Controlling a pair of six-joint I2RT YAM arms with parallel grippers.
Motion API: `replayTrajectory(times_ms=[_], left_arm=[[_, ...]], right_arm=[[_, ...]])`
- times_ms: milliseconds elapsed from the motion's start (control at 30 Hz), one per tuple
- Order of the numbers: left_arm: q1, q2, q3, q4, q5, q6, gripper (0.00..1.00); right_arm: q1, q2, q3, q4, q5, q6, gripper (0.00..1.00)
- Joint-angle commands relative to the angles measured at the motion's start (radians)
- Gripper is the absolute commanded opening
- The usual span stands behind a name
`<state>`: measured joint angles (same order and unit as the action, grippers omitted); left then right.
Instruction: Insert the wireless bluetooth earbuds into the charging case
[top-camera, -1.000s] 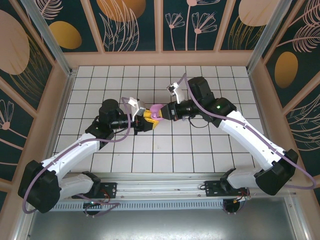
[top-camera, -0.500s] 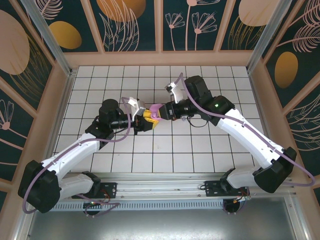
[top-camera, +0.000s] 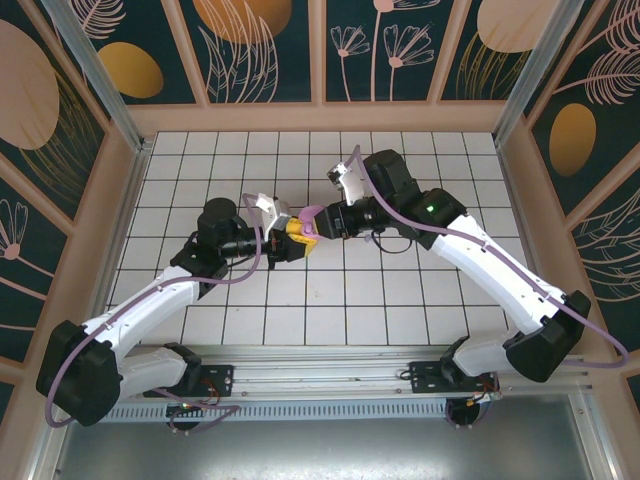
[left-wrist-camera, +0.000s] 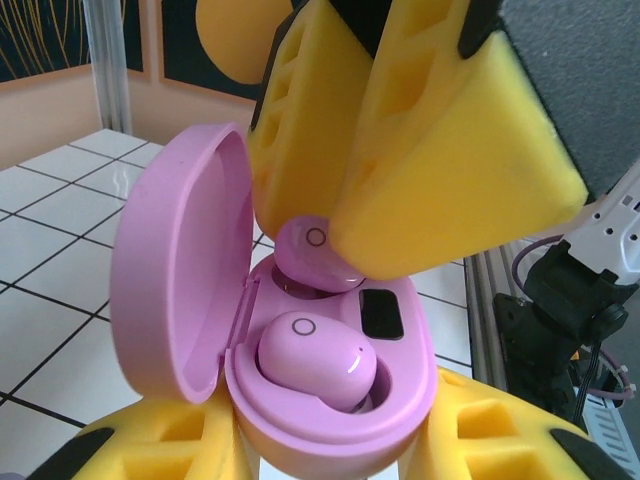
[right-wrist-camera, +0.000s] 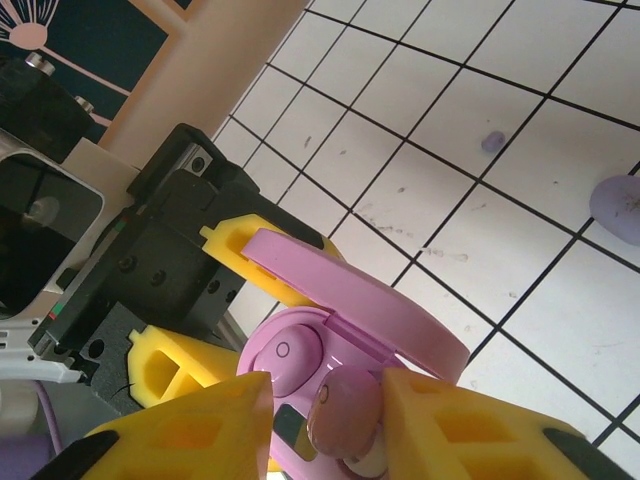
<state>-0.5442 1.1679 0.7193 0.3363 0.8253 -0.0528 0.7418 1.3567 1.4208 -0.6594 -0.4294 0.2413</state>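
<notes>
Looking down from above, can see both arms meeting over the middle of the white tiled table, with the left gripper and right gripper nose to nose and a pink charging case held between them, up off the tiles. From the left wrist, find that gripper closed firmly on the case's lower half, with yellow pads pressed against either side and the lid swung wide open to the left, standing upright. Can make out one earbud lying seated in the nearer well, just beside a small dark window in the case. Can see the second earbud at the farther well, tilted and partly covered by the right gripper's yellow fingers reaching down from above. From the right wrist, see those jaws parted a little, wider than the earbud between them, with a gap showing on one side and the other pad touching or almost touching it. Cannot tell whether that earbud is fully down in its well. Farther off on the tiles, notice a tiny purple nub and, at the frame edge, part of a pale lilac rounded thing, both too small or cut off to identify.
</notes>
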Motion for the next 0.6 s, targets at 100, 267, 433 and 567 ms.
replayTrajectory(times_ms=[100, 267, 433, 567], left_arm=[[-0.005, -0.031, 0.009, 0.078, 0.052, 0.013, 0.0], [-0.004, -0.03, 0.006, 0.077, 0.04, 0.011, 0.0], [-0.005, -0.036, -0.01, 0.114, 0.032, -0.015, 0.0], [-0.004, -0.041, -0.011, 0.102, 0.029, -0.011, 0.0]], right_arm=[[-0.005, -0.011, 0.036, -0.01, 0.078, 0.007, 0.35], [-0.012, -0.056, 0.025, 0.044, 0.039, 0.035, 0.34], [-0.021, -0.089, 0.013, 0.073, 0.052, 0.05, 0.32], [-0.026, -0.1, 0.018, 0.07, 0.039, 0.055, 0.31]])
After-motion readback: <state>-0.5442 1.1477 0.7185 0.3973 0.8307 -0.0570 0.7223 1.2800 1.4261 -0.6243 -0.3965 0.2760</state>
